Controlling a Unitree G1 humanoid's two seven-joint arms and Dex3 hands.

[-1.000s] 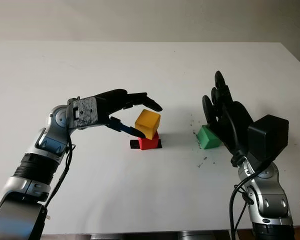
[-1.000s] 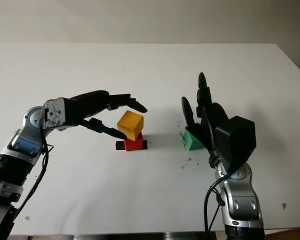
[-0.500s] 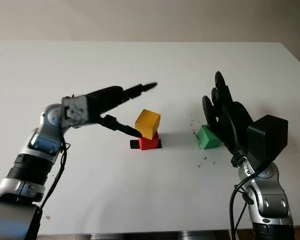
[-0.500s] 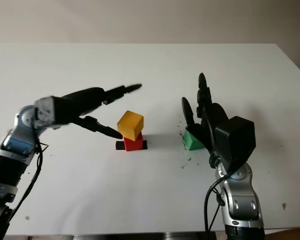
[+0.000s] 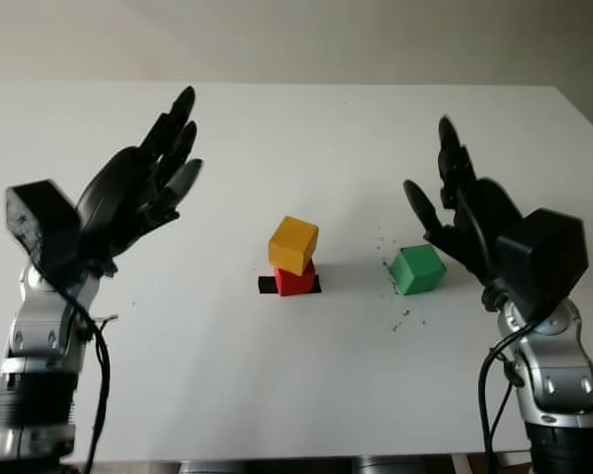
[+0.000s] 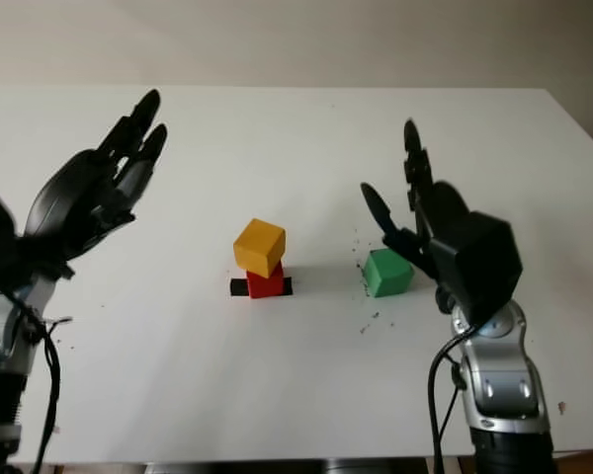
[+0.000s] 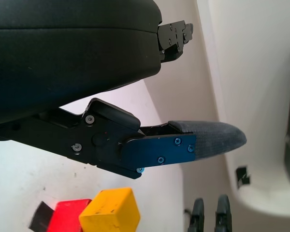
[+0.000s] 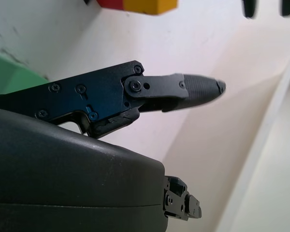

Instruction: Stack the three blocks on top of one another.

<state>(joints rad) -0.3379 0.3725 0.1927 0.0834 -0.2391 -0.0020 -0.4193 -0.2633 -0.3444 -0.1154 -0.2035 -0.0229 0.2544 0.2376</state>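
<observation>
A yellow block (image 5: 294, 244) sits on top of a red block (image 5: 295, 281) near the middle of the white table (image 5: 296, 375), the pair forming a short upright stack. The yellow block is turned a little out of line with the red one, one corner facing the camera and its edges overhanging slightly. The red block rests on a small black marker (image 5: 267, 285) that shows at its left and right sides. To the stack's right, apart from it, a green block (image 5: 416, 270) stands alone on the table, one corner toward the viewer, with dark specks (image 5: 403, 314) scattered around it.

The right hand (image 5: 465, 212) is raised just beside the green block, on its right, open and holding nothing, fingers pointing up and away from the robot; it does not touch the block. The left hand (image 5: 138, 193) is lifted well to the left of the stack, also open and empty, its fingers angled up toward the far side of the table. In the left wrist view, the yellow block (image 7: 109, 211) and red block (image 7: 63, 216) show at the bottom left, below that hand's finger (image 7: 210, 140).
</observation>
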